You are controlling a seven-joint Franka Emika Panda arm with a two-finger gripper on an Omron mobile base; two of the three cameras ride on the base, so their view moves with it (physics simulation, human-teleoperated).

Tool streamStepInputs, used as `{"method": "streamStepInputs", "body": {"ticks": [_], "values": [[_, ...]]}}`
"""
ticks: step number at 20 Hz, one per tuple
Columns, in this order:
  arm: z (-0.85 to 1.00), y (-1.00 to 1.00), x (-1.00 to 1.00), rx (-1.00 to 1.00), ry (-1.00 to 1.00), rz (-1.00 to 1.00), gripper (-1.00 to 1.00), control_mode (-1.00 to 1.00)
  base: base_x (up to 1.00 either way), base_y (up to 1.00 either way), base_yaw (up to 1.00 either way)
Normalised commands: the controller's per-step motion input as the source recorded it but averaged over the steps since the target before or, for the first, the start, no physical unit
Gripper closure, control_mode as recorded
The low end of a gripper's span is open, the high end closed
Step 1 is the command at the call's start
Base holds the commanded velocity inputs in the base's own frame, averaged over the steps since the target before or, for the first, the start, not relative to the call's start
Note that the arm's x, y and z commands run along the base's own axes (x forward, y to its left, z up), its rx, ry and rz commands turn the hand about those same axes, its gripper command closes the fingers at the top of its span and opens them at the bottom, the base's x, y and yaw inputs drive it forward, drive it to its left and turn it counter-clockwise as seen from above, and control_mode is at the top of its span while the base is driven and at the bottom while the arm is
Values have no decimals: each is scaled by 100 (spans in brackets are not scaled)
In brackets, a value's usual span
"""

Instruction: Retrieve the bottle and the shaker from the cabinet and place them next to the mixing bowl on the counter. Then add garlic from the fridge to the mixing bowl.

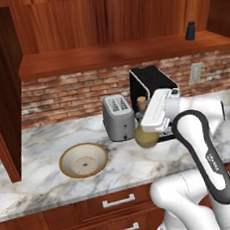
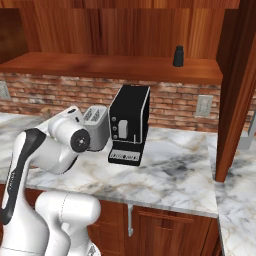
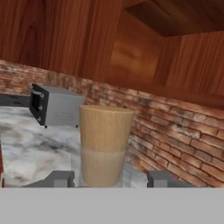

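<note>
**Bottle in hand, bowl waiting off to the left**

Nearest me, the white arm bends up from its base and reaches over the counter (image 1: 39, 189). At its end the gripper (image 3: 110, 178) is closed on the bottle (image 1: 148, 136), one finger on each side of the neck just under the cork (image 3: 106, 121). From the left camera the bottle's round olive-tan belly hangs below the hand, and the cork end pokes up behind it, so the bottle's long axis stands roughly straight. Whether its base touches the marble I cannot tell; it looks to be held a little above it.

The move to come turns on one thing: the mixing bowl (image 1: 84, 160) sits on the counter well to the left of the hand and somewhat nearer the front edge. I judge the hand has to carry the bottle leftward and toward the front, keep it upright, and set it down just beside the bowl's rim, not in it.

Further back, the grey toaster (image 1: 118, 117) stands between bowl and bottle along the wall side, close to the hand's path, so a low swing could clip it. The black coffee machine (image 2: 129, 124) stands behind the hand against the brick wall (image 1: 60, 95).

Farthest and highest, the shaker (image 2: 178, 56) stands on the cabinet (image 1: 68, 22) shelf, up and to the right, not yet fetched.
</note>
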Motion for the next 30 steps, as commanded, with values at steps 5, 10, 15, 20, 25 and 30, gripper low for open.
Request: {"method": "streamStepInputs", "body": {"ticks": [5, 10, 15, 20, 25, 30], "values": [[-31, 5, 0, 6, 0, 0, 100, -100, 0, 0, 0], [-36, 0, 0, 10, 0, 0, 100, -100, 0, 0, 0], [-31, 1, 0, 13, 0, 0, 100, -100, 0, 0, 0], [-28, 17, 0, 7, 0, 0, 100, -100, 0, 0, 0], [-25, 30, 4, 4, 0, 0, 100, -100, 0, 0, 0], [-31, 27, 10, 0, -6, 0, 100, -100, 0, 0, 0]]}}
